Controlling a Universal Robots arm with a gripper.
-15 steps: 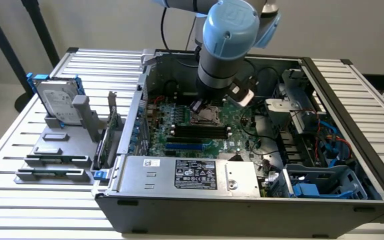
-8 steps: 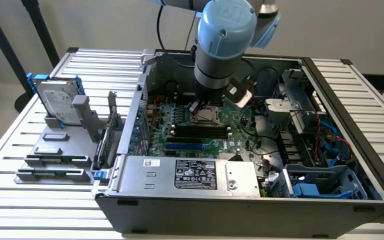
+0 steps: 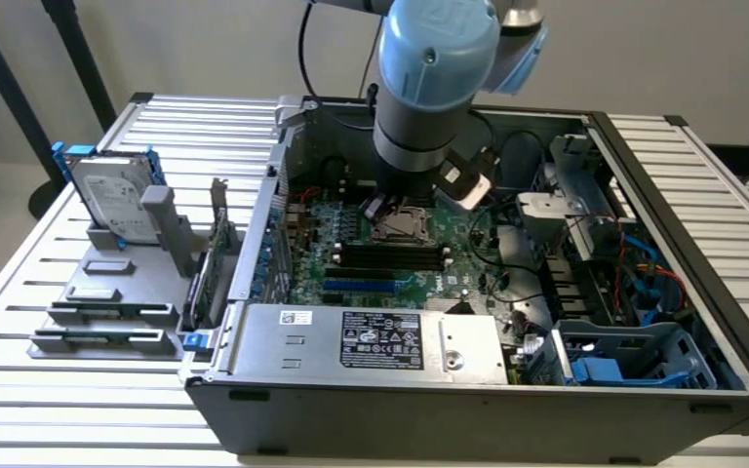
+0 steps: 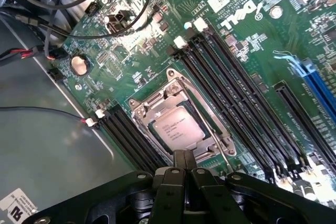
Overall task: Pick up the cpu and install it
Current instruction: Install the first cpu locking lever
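Mostly the arm [image 3: 433, 73] blocks the exterior view: its blue-grey wrist hangs over the middle of the open computer case [image 3: 479, 390], so the gripper is hidden there and the socket [image 3: 408, 224] under it is barely readable. In the wrist view the gripper [image 4: 184, 163] shows as black fingers pressed together, closed, tips right at the edge of the cpu [image 4: 176, 128]; whether they actually pinch its rim or just touch it is hard to tell. The cpu lies flat inside the metal socket frame [image 4: 152, 100] on the green motherboard [image 4: 247, 40], silver top up, printing too small to read. Black memory slots [image 4: 231, 93] run along 1 side of the socket, more dark slots [image 4: 128, 135] on the other. A blue slot [image 4: 320, 90] is cut off at the frame edge. Loose black cables [image 4: 79, 6] cross the board near a coin battery [image 4: 80, 64]. Outside the case, on the slatted worktop [image 3: 36, 390], a grey fixture [image 3: 114, 302] holds a hard drive [image 3: 112, 200] upright in a blue frame, on the exterior view's left. The power supply [image 3: 362, 341] fills the left half of the case's near side.
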